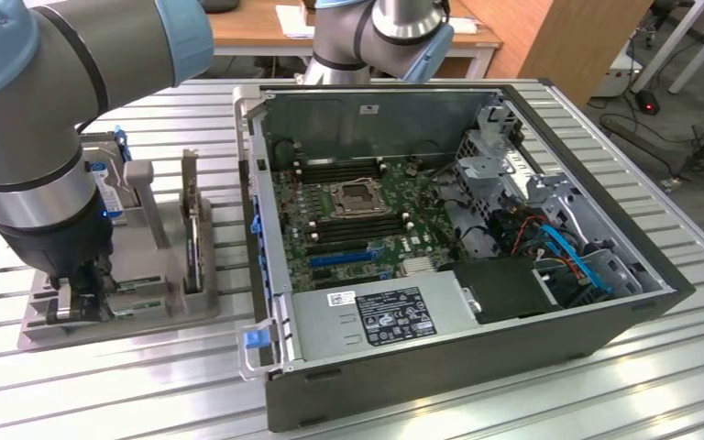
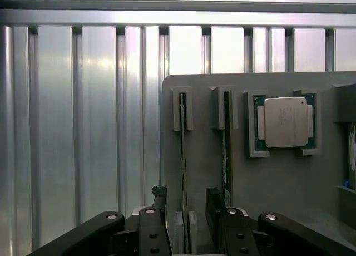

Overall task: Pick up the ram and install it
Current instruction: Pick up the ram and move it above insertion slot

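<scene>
Now the gripper [image 2: 186, 197], jaws apart, straddles the ram [image 2: 182, 133], on edge in its tray [image 2: 278, 183] at the exterior view's left. Probably light, stiff, fragile: pinch the flat faces.

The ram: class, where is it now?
The ram stands on edge in the grey holder, straddled by the open gripper, at the exterior view's left of the computer case.
</scene>
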`<state>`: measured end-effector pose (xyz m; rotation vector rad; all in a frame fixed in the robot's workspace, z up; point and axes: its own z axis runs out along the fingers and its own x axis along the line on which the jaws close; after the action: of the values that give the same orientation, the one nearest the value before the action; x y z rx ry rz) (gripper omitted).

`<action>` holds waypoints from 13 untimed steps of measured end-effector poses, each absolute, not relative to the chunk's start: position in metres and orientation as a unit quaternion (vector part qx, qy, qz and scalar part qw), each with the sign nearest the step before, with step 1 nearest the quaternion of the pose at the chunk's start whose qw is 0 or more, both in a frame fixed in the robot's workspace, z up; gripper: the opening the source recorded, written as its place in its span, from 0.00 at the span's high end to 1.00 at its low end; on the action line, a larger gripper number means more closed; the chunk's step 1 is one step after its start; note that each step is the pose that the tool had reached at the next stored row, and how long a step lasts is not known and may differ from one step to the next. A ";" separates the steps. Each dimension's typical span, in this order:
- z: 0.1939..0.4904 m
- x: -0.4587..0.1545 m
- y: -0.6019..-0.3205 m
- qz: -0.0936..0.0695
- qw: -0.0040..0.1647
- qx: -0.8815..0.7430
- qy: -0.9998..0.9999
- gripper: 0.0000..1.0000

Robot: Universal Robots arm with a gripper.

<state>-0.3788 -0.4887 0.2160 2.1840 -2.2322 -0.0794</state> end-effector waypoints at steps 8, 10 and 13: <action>0.214 -0.379 -0.489 -0.025 0.009 0.702 -0.712 0.59; 0.213 -0.379 -0.489 -0.025 0.009 0.705 -0.709 0.59; 0.211 -0.379 -0.489 -0.025 0.009 0.710 -0.704 0.59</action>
<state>-0.3787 -0.4887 0.2105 2.2171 -2.1985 -0.0790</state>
